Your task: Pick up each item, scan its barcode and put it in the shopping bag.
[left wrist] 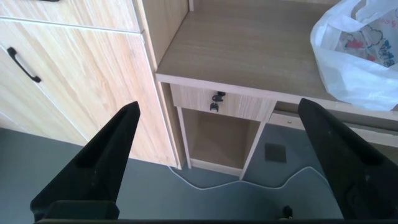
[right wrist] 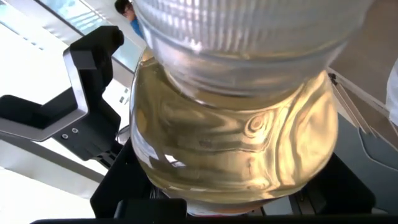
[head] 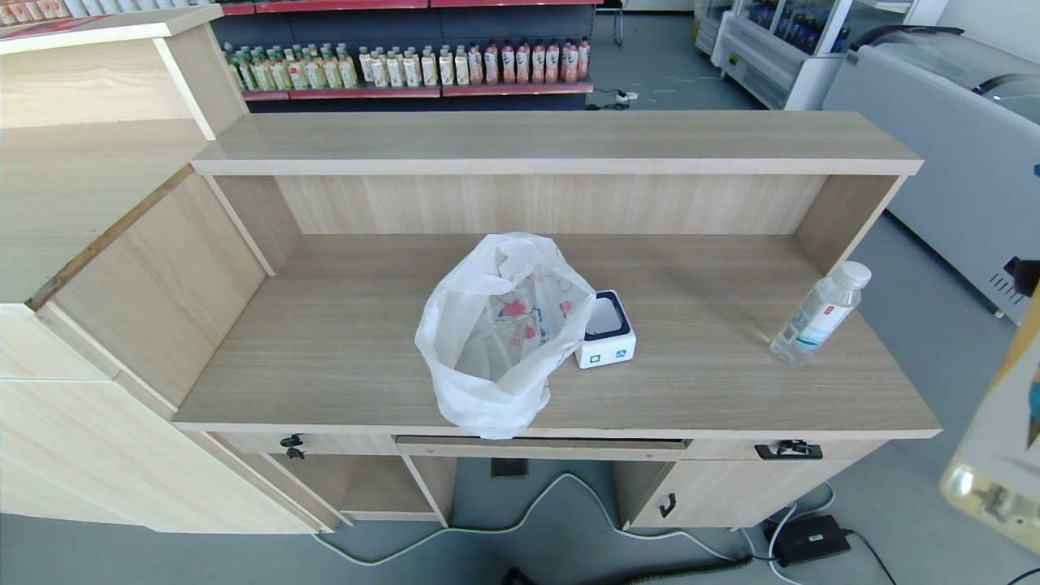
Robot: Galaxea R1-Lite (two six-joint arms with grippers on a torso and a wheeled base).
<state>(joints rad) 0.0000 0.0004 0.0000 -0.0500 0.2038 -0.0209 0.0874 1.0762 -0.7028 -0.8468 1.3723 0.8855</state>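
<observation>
Wooden counter (head: 691,325), printed shopping bag (head: 496,333), left claw (left wrist: 219,111) wide, right claw (right wrist: 236,190) gripping amber bottle (right wrist: 236,124)

- Head view: mounted high, facing forward and down on the wooden counter (head: 691,325). Middle distance, whole desktop in frame, shop shelving (head: 406,69) beyond.
- Left wrist view: set low, off the counter's (left wrist: 249,43) front left corner. It faces that corner between the wide-spread fingers of the left gripper (left wrist: 219,104), at near range.
- Right wrist view: lens almost against a bottle of yellow liquid (right wrist: 236,137). Facing direction cannot be told.
- Shared, head and left wrist: shopping bag (head: 487,341) (left wrist: 354,68), drawer lock (head: 291,445) (left wrist: 216,98), floor cable (head: 520,520) (left wrist: 249,183), counter's front left edge.
- Shared, head and right wrist: pale yellow shape (head: 995,455) at the head view's right edge. Whether it is that bottle cannot be told.
</observation>
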